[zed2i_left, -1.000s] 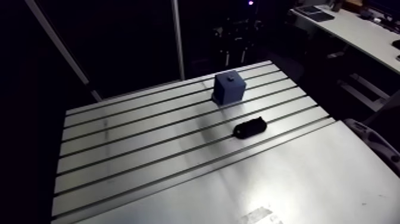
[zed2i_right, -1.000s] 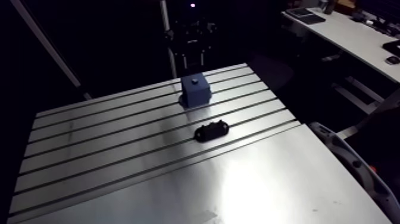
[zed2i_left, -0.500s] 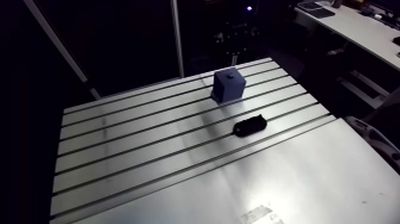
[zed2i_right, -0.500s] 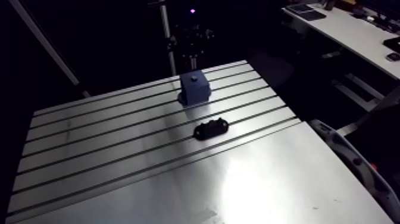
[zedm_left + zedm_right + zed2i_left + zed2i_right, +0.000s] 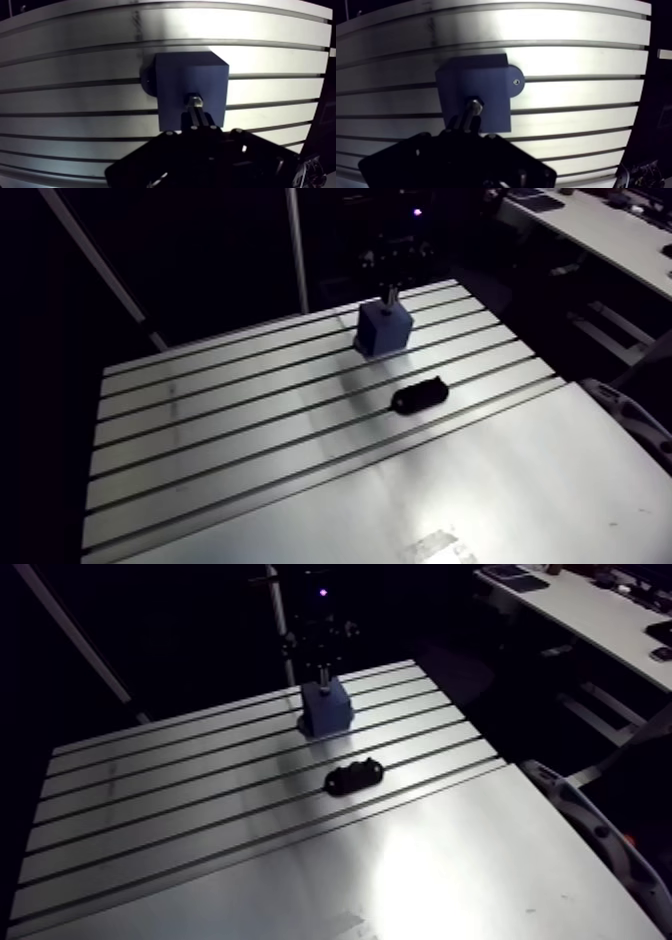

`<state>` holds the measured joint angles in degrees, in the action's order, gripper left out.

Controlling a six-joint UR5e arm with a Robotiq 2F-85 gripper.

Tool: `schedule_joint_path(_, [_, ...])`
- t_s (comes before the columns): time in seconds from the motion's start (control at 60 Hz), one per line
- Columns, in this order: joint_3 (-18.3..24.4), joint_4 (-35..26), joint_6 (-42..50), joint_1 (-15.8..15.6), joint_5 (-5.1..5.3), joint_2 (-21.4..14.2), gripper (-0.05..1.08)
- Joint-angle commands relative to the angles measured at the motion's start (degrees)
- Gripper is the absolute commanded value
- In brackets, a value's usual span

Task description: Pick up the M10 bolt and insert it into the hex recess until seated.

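M10 bolt [image 5: 194, 100] is in the top of the blue block [image 5: 175, 80], the claw's fingers just above it; tilt or sideways offset could jam it on the rim of the hidden recess.

one table [image 5: 250, 448] with long grooves, too dim to count for sure

one blue block [image 5: 383, 328], in the upper middle of the arm view

one bolt [image 5: 194, 100]

one small black piece [image 5: 419, 396], a bit right of the middle of the arm view

one pale patch of tape [image 5: 436, 546], at the bottom edge of the arm view

one gripper [image 5: 196, 111] with two fingers [image 5: 202, 120]

one round tab [image 5: 519, 87] on the side of the block, with one little screw [image 5: 515, 81] in it
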<state>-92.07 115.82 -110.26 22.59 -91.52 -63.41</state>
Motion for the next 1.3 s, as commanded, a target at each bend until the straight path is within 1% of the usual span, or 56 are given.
schedule_joint_path(0.017, [-0.08,-0.02,0.0,0.01,-0.18,0.34,1.07])
schedule_joint_path(0.25, [-0.01,0.16,0.0,0.01,-0.28,0.95,1.07])
schedule_joint_path(1.3, [0.08,0.25,-0.18,0.1,-0.62,1.67,1.07])
